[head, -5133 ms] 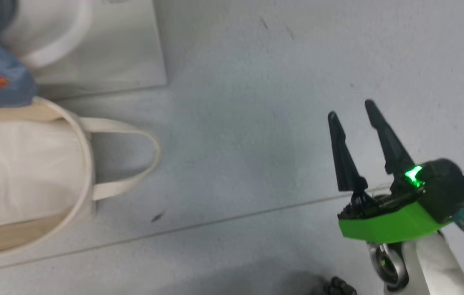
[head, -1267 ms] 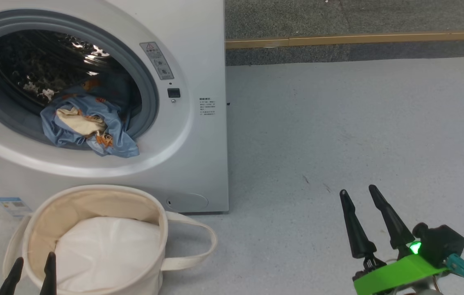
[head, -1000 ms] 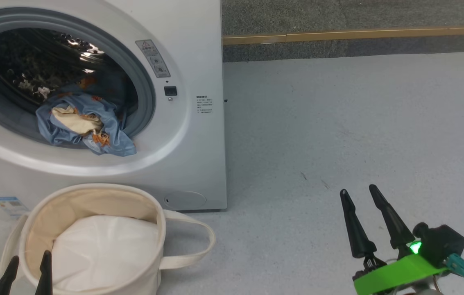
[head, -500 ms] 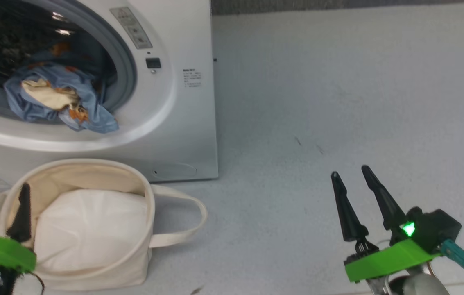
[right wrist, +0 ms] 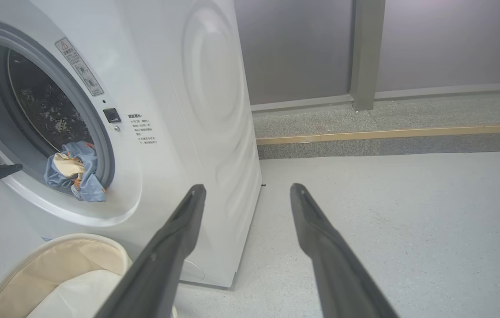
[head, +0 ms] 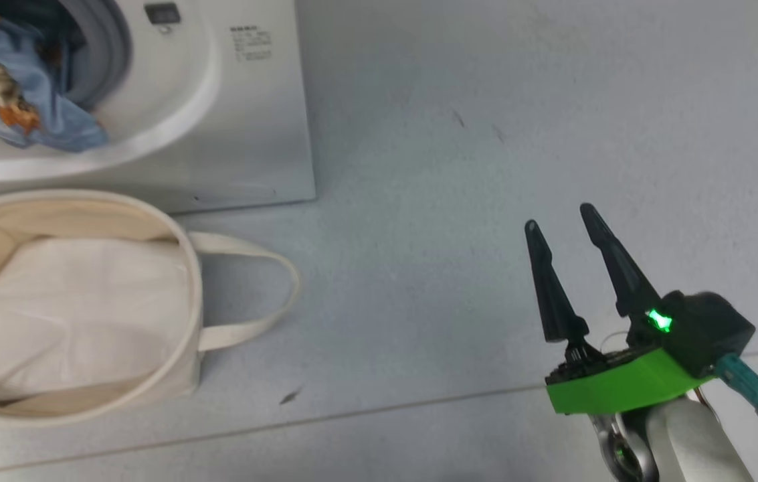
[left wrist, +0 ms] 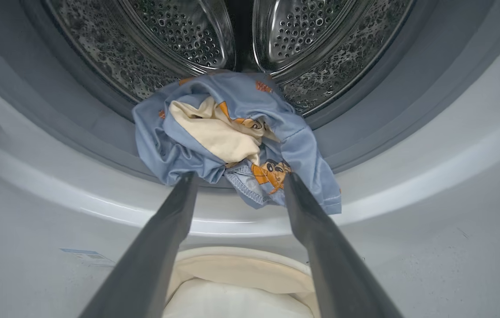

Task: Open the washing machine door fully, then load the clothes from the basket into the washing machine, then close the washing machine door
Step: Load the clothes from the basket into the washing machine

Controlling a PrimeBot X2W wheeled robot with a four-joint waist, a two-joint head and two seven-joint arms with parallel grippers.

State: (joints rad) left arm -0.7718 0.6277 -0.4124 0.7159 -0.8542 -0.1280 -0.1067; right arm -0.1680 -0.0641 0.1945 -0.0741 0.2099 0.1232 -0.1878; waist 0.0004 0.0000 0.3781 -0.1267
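1. Jaws of the left gripper [left wrist: 238, 176] stand wide apart and empty, tips pointing at the clothes [left wrist: 232, 132].
2. Jaws of the right gripper [head: 558, 216] are spread too, holding nothing, above bare floor [head: 419, 100].
3. Clothes lie bunched in the mouth of the washing machine [right wrist: 197, 88], one corner drooping over the grey ring [left wrist: 355, 115].
4. Below the mouth, the basket [head: 191, 281] holds its white liner [head: 84, 294].

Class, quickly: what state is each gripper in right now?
Left gripper: open, holding nothing.
Right gripper: open, holding nothing.
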